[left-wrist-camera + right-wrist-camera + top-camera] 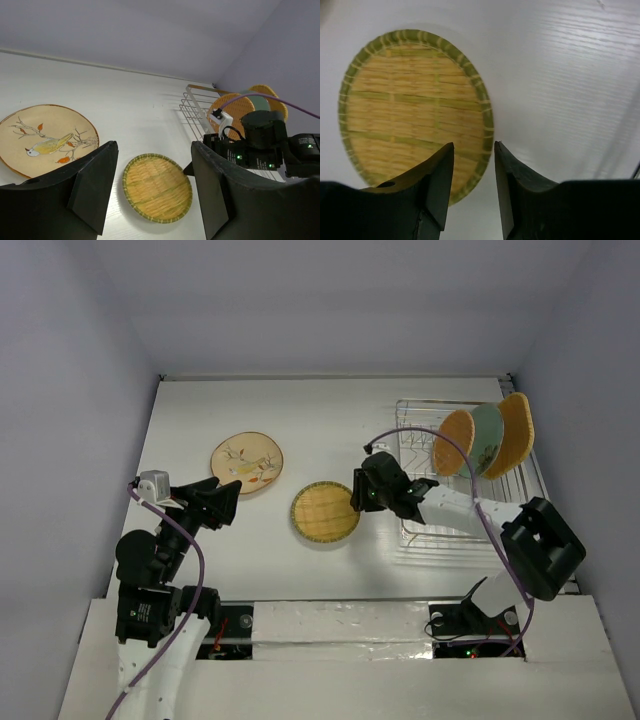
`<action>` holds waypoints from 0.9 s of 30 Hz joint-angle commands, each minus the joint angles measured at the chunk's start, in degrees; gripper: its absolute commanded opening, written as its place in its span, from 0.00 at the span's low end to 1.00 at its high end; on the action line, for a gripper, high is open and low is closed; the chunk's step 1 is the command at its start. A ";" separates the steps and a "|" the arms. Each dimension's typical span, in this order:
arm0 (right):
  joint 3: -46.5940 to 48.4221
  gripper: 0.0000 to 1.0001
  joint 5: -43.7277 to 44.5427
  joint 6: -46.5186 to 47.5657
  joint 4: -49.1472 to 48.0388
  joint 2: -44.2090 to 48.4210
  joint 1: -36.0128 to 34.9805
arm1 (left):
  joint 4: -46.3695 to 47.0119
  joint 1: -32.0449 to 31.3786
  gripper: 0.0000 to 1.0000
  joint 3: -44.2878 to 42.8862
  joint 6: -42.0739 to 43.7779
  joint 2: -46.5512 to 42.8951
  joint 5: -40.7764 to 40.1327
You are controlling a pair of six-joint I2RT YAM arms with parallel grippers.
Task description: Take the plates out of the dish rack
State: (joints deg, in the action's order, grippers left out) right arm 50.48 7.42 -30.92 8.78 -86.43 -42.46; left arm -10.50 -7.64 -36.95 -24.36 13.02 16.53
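right pincer [473,150] beside round woven plate [410,110]

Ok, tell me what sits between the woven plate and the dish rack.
The right gripper sits there, poised over the edge of the woven plate that faces the dish rack. The top external view shows it.

text, numbers, brands: none legible in any view
cream round plate with bird-and-branch print [46,141]: picture only, no lettering
black right-arm wrist housing [260,134]: green indicator lights [239,157], no legible marking
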 commanded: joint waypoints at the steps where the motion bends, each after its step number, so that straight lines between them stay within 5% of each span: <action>1: -1.34 0.44 6.73 -2.21 -0.51 -1.10 -0.26 | 3.29 0.34 0.57 0.65 -0.07 0.78 1.04; 9: -4.16 0.45 8.74 -4.24 -1.48 0.11 -0.26 | 3.29 0.34 0.57 0.56 -0.16 0.61 0.95; 15: -2.41 0.51 11.72 -2.75 2.12 13.01 -0.26 | 3.21 0.34 0.57 0.65 -0.07 0.52 0.96; 16: -1.45 0.48 13.04 -2.57 3.78 14.96 -0.26 | 3.21 0.34 0.57 0.65 -0.07 0.52 0.87; 17: -1.00 0.23 15.23 -2.66 4.75 16.81 -0.26 | 3.29 0.34 0.57 0.65 -0.07 0.52 0.87; 19: -0.30 0.00 23.23 -3.27 7.90 22.52 2.18 | 3.30 0.34 0.57 0.56 -0.16 0.43 0.87; 23: -1.17 0.00 26.59 -1.26 9.42 30.52 13.95 | 3.30 0.34 0.54 0.74 -0.16 0.34 1.13; 26: -0.47 0.00 27.56 1.20 10.12 32.20 23.17 | 3.65 0.34 0.37 0.83 -0.07 0.26 1.66; 27: 0.05 0.08 27.12 1.99 9.95 31.94 25.21 | 3.65 0.34 0.28 0.83 0.01 0.17 1.75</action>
State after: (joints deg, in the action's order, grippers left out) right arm 48.38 30.57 -32.12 16.10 -54.19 -22.81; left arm -9.98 -7.64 -36.53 -24.40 13.02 17.06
